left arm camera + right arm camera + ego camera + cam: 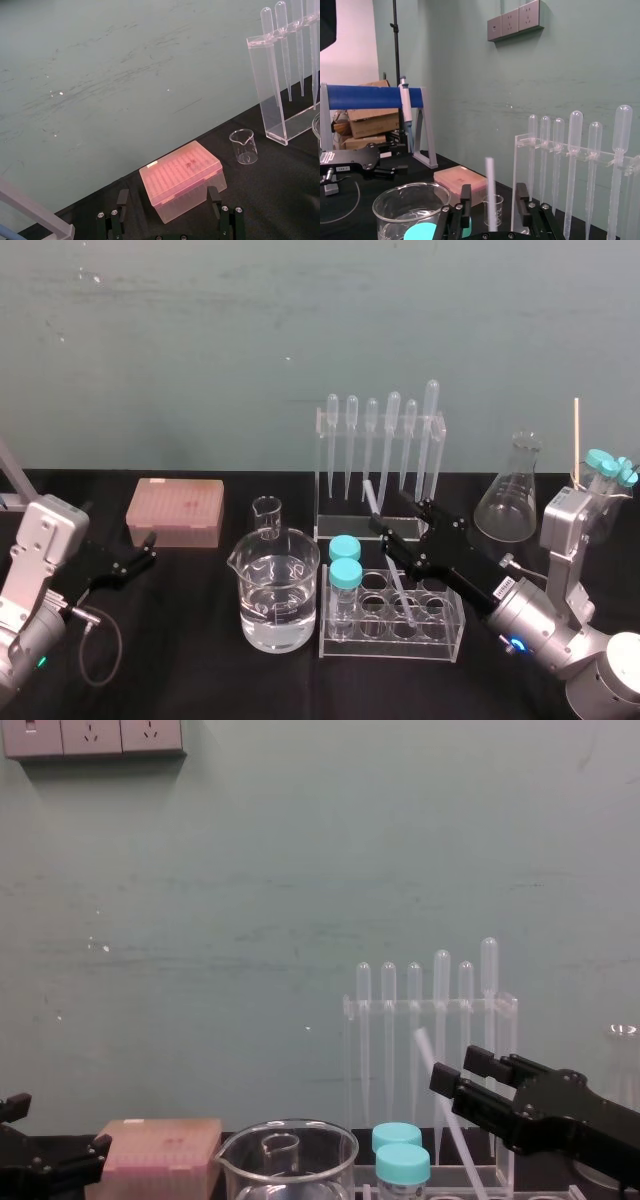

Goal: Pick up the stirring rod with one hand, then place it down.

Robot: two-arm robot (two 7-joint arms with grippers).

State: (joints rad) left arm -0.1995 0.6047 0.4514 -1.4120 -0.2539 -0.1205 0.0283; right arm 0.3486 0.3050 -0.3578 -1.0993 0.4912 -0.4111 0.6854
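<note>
Reaching in from the head view's lower right, the right gripper (pixel 381 510) has its fingers spread either side of the stirring rod (pixel 490 190), not touching it. The rod leans in the tube rack (pixel 330 645) at centre. The left gripper (pixel 150 548) rests spread at the left edge.

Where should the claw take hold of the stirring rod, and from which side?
Grip the stirring rod on its bare upper shaft, above the test tube rack, from the robot's right: it leans out, top free, inside the open right claw.
</note>
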